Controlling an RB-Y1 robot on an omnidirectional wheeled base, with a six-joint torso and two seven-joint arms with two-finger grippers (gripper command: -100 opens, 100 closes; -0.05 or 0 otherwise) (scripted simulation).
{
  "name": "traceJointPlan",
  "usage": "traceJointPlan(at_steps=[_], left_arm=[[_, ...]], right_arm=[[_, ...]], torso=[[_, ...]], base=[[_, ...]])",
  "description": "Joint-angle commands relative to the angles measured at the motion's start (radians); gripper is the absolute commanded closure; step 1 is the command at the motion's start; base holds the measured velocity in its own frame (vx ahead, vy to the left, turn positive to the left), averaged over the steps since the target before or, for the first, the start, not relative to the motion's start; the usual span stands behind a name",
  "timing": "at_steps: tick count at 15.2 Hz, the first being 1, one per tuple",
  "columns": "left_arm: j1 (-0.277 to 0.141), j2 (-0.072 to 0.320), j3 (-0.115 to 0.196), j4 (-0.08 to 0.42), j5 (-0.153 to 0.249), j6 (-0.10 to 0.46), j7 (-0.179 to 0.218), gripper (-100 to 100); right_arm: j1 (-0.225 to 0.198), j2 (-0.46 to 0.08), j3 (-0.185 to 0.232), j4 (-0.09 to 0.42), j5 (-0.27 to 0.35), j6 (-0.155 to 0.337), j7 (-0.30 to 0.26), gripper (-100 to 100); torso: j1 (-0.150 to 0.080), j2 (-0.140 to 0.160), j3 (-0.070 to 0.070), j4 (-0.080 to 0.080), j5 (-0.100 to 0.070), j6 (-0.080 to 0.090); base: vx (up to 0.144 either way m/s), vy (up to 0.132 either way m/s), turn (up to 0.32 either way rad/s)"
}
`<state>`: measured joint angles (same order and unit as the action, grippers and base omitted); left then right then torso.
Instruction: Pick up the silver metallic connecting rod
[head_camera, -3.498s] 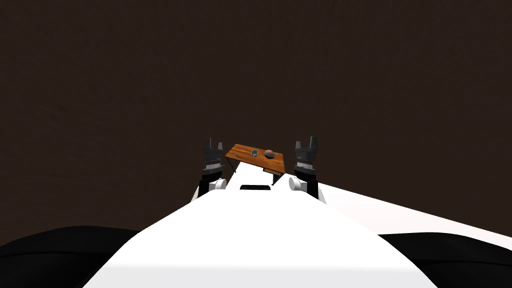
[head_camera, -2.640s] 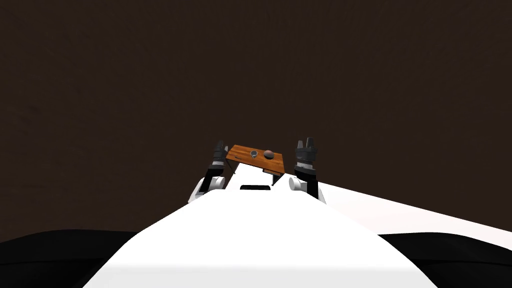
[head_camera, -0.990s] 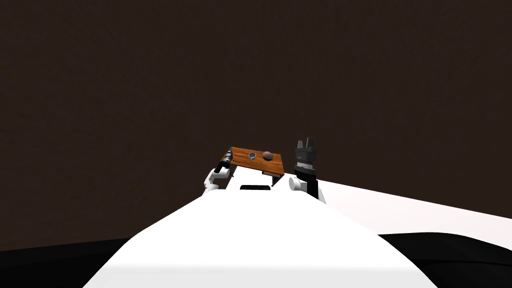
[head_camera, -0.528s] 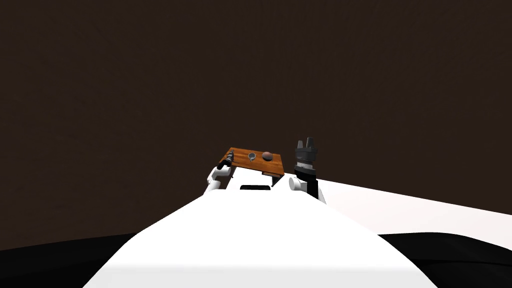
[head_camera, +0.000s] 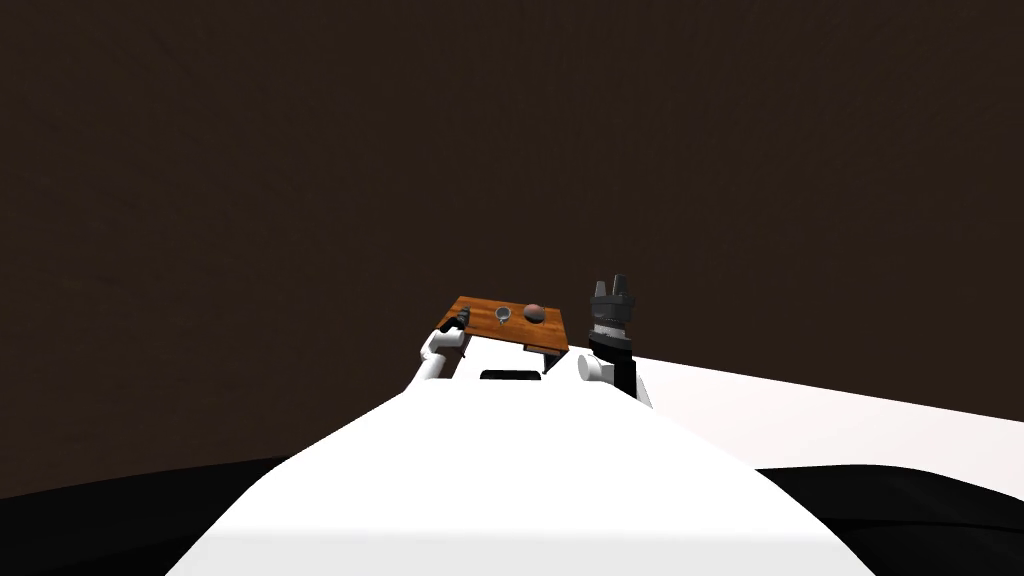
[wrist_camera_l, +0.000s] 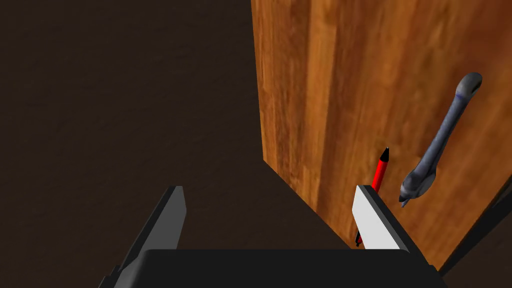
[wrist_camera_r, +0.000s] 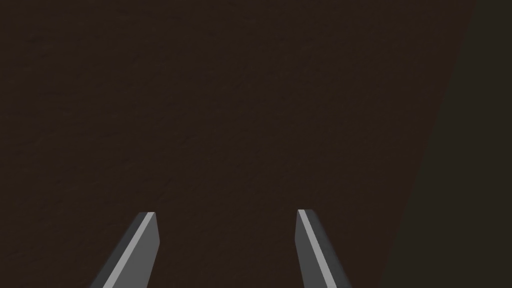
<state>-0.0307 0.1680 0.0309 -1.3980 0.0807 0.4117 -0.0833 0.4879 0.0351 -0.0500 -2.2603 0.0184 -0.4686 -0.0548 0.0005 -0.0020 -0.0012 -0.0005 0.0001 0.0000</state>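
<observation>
I see an orange-brown tabletop of streaky-grained wood, matt; on it the slim grey-blue connecting rod looks smooth, dull-sheened metal.

Setting: sparse rendered indoor spot, exact room type not determinable, reads as a small desk or work corner, since a lone wooden table stands amid plain dark brown ground and carries a red pen, a grey rod, a small grey cup-like item and a brown round object

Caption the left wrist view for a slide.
Open left gripper at the edge of the wooden table, near a red pen and the grey connecting rod.
</observation>
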Motion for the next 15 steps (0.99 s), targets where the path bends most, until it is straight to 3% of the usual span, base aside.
traceJointPlan(at_steps=[1,3,4,5,8,10,11,12,15], left_arm=[[-0.039,0.006,0.005,0.050,0.006,0.050,-0.009,-100],[-0.039,0.006,0.005,0.065,0.006,0.065,-0.009,-100],[-0.068,0.009,0.009,0.096,0.009,0.107,-0.016,-100],[-0.068,0.009,0.009,0.109,0.009,0.109,-0.016,-100],[-0.123,0.018,0.017,0.174,0.014,0.184,-0.029,-100],[-0.123,0.018,0.017,0.193,0.014,0.192,-0.029,-100],[-0.149,0.023,0.020,0.225,0.016,0.231,-0.035,-100],[-0.149,0.023,0.020,0.234,0.016,0.231,-0.035,-100],[-0.197,0.034,0.027,0.298,0.021,0.303,-0.046,-100]], right_arm=[[0.000,0.000,0.000,0.000,0.000,0.000,0.000,0],[0.000,0.000,0.000,0.000,0.000,0.000,0.000,0],[0.000,0.000,0.000,0.000,0.000,0.000,0.000,0],[0.000,0.000,0.000,0.000,0.000,0.000,0.000,0],[0.000,0.000,0.000,0.000,0.000,0.000,0.000,0],[0.000,0.000,0.000,0.000,0.000,0.000,0.000,0],[0.000,0.000,0.000,0.000,0.000,0.000,0.000,0],[0.000,0.000,0.000,0.000,0.000,0.000,0.000,0],[0.000,0.000,0.000,0.000,0.000,0.000,0.000,0]], torso=[[0.000,0.000,0.000,0.000,0.000,0.000],[0.000,0.000,0.000,0.000,0.000,0.000],[0.000,0.000,0.000,0.000,0.000,0.000],[0.000,0.000,0.000,0.000,0.000,0.000],[0.000,0.000,0.000,0.000,0.000,0.000],[0.000,0.000,0.000,0.000,0.000,0.000],[0.000,0.000,0.000,0.000,0.000,0.000],[0.000,0.000,0.000,0.000,0.000,0.000],[0.000,0.000,0.000,0.000,0.000,0.000]], base=[[0.022,0.010,-0.049],[0.021,0.010,-0.027],[0.018,0.007,-0.030],[0.018,0.007,-0.038],[0.018,0.011,-0.039],[0.017,0.012,-0.023],[0.014,0.009,-0.028],[0.016,0.009,-0.034],[0.017,0.010,-0.039]])
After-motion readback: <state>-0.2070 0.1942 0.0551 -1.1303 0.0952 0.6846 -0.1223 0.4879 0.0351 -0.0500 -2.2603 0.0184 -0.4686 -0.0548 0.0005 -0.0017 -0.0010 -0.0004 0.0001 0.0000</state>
